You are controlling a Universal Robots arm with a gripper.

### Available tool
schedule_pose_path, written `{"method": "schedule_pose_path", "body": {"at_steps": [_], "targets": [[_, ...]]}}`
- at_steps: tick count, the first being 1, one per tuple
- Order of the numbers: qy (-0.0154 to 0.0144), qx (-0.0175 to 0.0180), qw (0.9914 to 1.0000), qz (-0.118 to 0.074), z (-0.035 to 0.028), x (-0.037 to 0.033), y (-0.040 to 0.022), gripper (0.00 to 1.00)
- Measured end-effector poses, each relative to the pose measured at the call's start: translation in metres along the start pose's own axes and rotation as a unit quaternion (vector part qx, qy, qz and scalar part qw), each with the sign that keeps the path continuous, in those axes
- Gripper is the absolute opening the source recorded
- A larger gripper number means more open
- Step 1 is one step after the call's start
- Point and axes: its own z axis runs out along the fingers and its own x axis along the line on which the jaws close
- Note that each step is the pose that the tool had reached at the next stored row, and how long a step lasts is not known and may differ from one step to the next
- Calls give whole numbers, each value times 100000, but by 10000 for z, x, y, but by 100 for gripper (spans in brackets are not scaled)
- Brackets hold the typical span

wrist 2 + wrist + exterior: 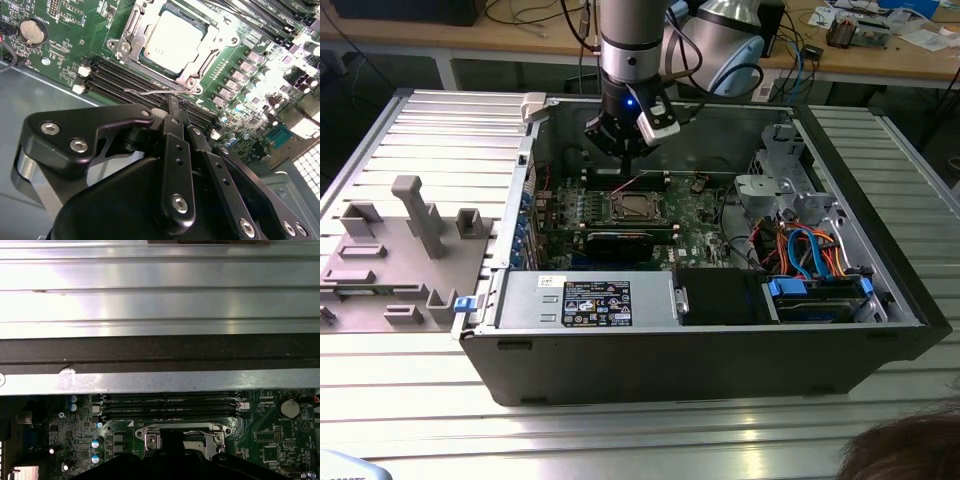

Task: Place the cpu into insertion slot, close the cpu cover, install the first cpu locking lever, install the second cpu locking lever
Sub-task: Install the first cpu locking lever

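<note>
**Inspector:** Exterior view first, largest item: an open case (720, 340) lies on its side on a ribbed table (410, 400), so the board (690, 215) faces up and the arm can reach it from above. A grey fixture (400, 250) sits on the table at the exterior view's left, apart from the case.

**Clerk:** And the arm?

**Inspector:** It comes down inside the case near the far wall. The gripper (620, 150) hangs above the board, just beyond the slot (638, 207), touching nothing that can be seen.

**Clerk:** The fingers?

**Inspector:** In the second wrist view the fingertips (176, 107) stand pressed together, with nothing between them. A thin wire lever (150, 91) lies free just ahead of the tips, beside the memory slots (125, 82); judged not yet latched.

**Clerk:** The cpu?

**Inspector:** The cpu (170, 40) is already seated flat in the slot (145, 47), silver top up. The cover (212, 37) appears to frame it, down over the chip, which would explain the gripper's station at the lever. In the first wrist view the slot's metal rim (182, 432) shows just past the gripper body.
</note>
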Motion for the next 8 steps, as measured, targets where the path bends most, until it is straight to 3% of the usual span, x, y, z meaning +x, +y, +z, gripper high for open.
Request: {"method": "schedule_pose_path", "body": {"at_steps": [8], "targets": [[6, 12, 100000, -2, 64, 19, -5, 11]]}}
